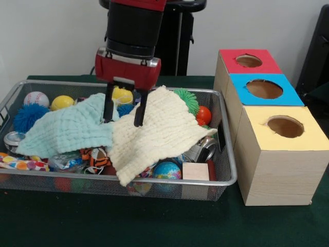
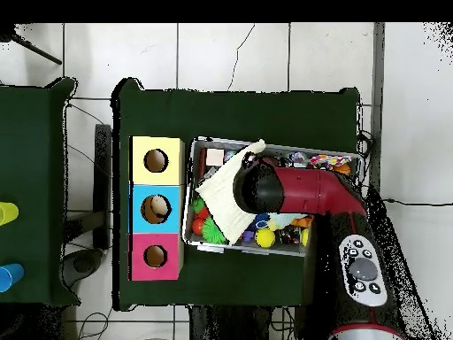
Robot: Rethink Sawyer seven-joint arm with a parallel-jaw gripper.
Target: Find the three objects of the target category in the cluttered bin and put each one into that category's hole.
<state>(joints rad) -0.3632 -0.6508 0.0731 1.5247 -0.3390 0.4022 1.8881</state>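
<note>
Nearest the lens, green surface (image 1: pixel 154 226), then the wire bin (image 1: pixel 229 177) along its front rim. Inside the bin at about 6 o'clock, a globe-printed ball (image 1: pixel 167 170) and a pale wooden block (image 1: pixel 196 171) just beside it at 3 o'clock. Draped over the middle, a cream cloth (image 1: pixel 159 131), touching a mint cloth (image 1: pixel 69 128) at its 9 o'clock side. Poking out round the cloths: a baseball (image 1: pixel 36 98), a yellow ball (image 1: pixel 61 102) and a fuzzy blue ball (image 1: pixel 30 117) toward 10 o'clock; a green spiky ball (image 1: pixel 187 99) and an orange ball (image 1: pixel 203 115) toward 2 o'clock; a second yellow ball (image 1: pixel 122 94) at 12 o'clock. Target category not discernible.

Over the seam between the two cloths, the tool (image 1: pixel 124 114) with its two dark fingers (image 1: pixel 140 110) apart, tips at cloth level, nothing clamped between.

At 3 o'clock of the bin, well clear of the tool, three wooden boxes in a row, each with a round hole: yellow-topped box (image 1: pixel 282 154) nearest, blue-topped box (image 1: pixel 264 89) in the middle, red-topped box (image 1: pixel 249 61) farthest. In the overhead view, something pale visible inside the blue hole (image 2: pixel 157 207).
</note>
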